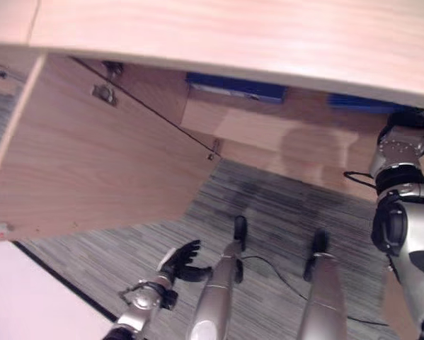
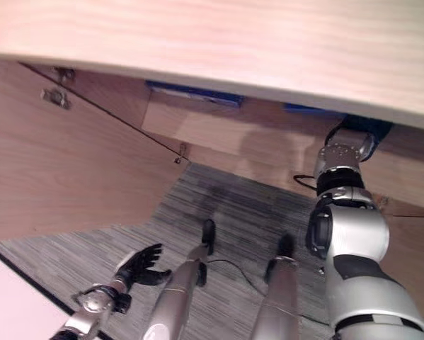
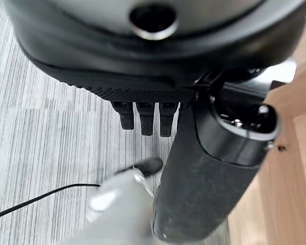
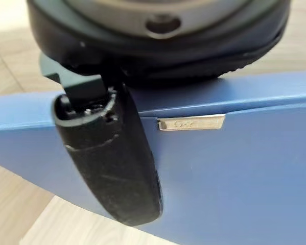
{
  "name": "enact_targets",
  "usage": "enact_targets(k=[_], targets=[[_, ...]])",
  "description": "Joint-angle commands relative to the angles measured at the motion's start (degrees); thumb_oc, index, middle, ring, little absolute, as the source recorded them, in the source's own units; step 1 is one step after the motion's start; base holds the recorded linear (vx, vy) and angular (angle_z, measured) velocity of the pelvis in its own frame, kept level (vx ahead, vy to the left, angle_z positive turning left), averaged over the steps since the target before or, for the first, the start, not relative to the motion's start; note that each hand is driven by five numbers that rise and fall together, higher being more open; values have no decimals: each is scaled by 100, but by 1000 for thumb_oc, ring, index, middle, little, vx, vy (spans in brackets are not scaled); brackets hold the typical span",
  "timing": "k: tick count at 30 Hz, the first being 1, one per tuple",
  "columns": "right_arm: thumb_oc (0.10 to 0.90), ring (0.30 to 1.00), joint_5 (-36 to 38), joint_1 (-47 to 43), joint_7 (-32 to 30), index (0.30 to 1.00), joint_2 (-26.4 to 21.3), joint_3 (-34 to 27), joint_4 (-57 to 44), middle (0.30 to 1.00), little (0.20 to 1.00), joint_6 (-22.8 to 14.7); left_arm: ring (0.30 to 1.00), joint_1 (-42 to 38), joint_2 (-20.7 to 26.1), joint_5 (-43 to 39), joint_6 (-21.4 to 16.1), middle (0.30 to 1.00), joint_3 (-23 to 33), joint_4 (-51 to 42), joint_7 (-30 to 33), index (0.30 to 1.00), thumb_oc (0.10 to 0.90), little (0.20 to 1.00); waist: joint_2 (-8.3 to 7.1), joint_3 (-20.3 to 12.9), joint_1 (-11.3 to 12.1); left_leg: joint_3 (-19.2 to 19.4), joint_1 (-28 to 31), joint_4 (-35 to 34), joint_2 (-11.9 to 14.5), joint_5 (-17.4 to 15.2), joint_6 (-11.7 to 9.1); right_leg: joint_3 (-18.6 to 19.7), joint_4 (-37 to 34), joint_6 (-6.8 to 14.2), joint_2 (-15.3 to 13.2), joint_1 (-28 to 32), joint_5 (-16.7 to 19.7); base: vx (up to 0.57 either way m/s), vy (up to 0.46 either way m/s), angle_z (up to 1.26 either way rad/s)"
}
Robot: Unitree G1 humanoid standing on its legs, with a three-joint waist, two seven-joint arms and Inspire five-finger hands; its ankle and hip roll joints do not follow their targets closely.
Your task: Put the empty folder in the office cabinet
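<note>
Sliding the blue folder (image 4: 234, 173) level into the cabinet (image 1: 268, 134), the right hand (image 4: 112, 163) pinches its edge; the left hand (image 1: 180, 258) hangs relaxed.

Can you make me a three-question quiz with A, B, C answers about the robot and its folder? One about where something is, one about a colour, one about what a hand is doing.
1. Where is the right hand?
A. inside the cabinet
B. resting on the carpet
C. on top of the open door

2. What colour is the folder?
A. red
B. blue
C. yellow

3. What is the left hand doing?
A. gripping the folder
B. pulling the door
C. hanging open over the carpet, holding nothing

Answers:
1 A, the right arm reaches in under the cabinet's top.
2 B, the right wrist view shows a blue cover under the thumb.
3 C, its fingers are spread and hold nothing.
</note>
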Motion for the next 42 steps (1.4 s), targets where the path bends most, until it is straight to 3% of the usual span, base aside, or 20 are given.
enact_targets(k=[1,4,10,11,12,13,16,21,22,24,25,27,29,31,42], targets=[[400,300,-130,44,142,300,-1173,-57,-113,300,300,-211,900,6,325,-30,-26,900,110,338,183,900,800,900,112,27,-31,20,257,451,-45,-895,72,-59,165,263,44,624,-603,-26,-125,-8],[400,300,-107,-27,132,300,-1188,-17,-133,300,300,-255,900,9,486,-68,-45,900,196,320,272,900,800,900,-5,1,-83,-121,-275,1242,86,-1216,97,-97,702,210,117,220,-877,2,-79,24],[416,324,-122,-68,97,324,-1186,54,-138,324,324,-234,900,124,656,-11,-77,900,238,204,295,900,800,900,-90,-55,-90,-221,-731,1998,229,-1562,121,-150,1162,144,223,-179,-1118,4,-45,-3],[461,392,-135,-81,72,392,-1180,72,-136,392,392,-232,900,141,673,-8,-77,900,245,192,305,900,800,900,-98,-66,-79,-230,-764,2039,243,-1582,123,-167,1186,140,228,-199,-1137,4,-9,-13],[587,580,-152,-90,51,580,-1170,82,-138,580,580,-235,900,170,674,4,-70,900,264,209,313,900,800,900,-108,-89,-72,-235,-796,2083,250,-1605,128,-178,1228,130,250,-232,-1164,0,-4,-7],[800,900,-160,-84,38,900,-1158,86,-134,900,900,-221,900,186,677,16,-60,900,272,226,320,900,800,900,-122,-111,-72,-245,-833,2130,254,-1626,131,-185,1258,125,257,-259,-1174,2,-7,-5],[800,900,-187,-112,-37,900,-1185,78,-6,900,900,-158,900,195,700,59,-53,900,281,275,338,900,800,900,-147,-164,-65,-265,-869,2151,247,-1644,124,-203,1271,112,264,-285,-1186,0,-2,-1],[800,900,-521,-492,-562,900,-1294,367,634,900,900,254,900,223,745,57,-51,900,246,283,455,900,800,900,-214,-247,-54,-256,-806,1986,285,-1610,98,-241,1163,77,301,-240,-1163,0,0,0],[800,900,-649,-597,-831,900,-1303,494,1005,900,900,541,900,205,782,127,-7,900,179,311,489,900,800,900,-260,-295,-54,-253,-767,1911,293,-1594,83,-252,1112,69,312,-191,-1161,0,0,0],[800,900,-766,-710,-942,900,-1294,619,1183,900,900,717,900,189,774,147,-5,900,151,301,512,900,800,900,-268,-300,-47,-238,-731,1839,295,-1577,78,-258,1066,61,323,-152,-1150,0,0,0],[800,900,-1019,-801,-1151,900,-1212,723,1436,900,900,1034,900,224,729,206,39,900,125,342,577,900,800,900,-289,-314,-64,-211,-650,1705,302,-1545,67,-257,931,46,343,-53,-1119,-18,0,-4],[800,900,-1105,-815,-1247,900,-1188,775,1582,900,900,1191,900,226,691,231,42,900,129,396,628,900,800,900,-296,-321,-74,-211,-599,1644,304,-1523,60,-262,874,35,351,0,-1105,-11,-11,-6],[800,900,-1490,-892,-1340,900,-1147,982,2028,900,900,1752,900,230,584,313,93,900,103,608,653,900,800,900,-337,-399,-67,-196,-422,1446,292,-1491,38,-292,725,17,367,184,-1081,9,-32,-3],[800,900,-1653,-833,-1452,900,-1153,1016,2291,900,900,1935,900,182,475,331,137,900,139,827,664,900,800,900,-348,-442,-62,-193,-237,1280,278,-1455,18,-312,609,0,385,354,-1073,24,-51,-1],[800,900,-1436,-990,-1722,900,-680,890,2128,900,900,1682,900,-21,109,321,56,900,132,1606,866,900,800,900,-329,-404,7,-147,394,698,220,-1261,-36,-320,143,20,358,988,-941,2,-12,0]])
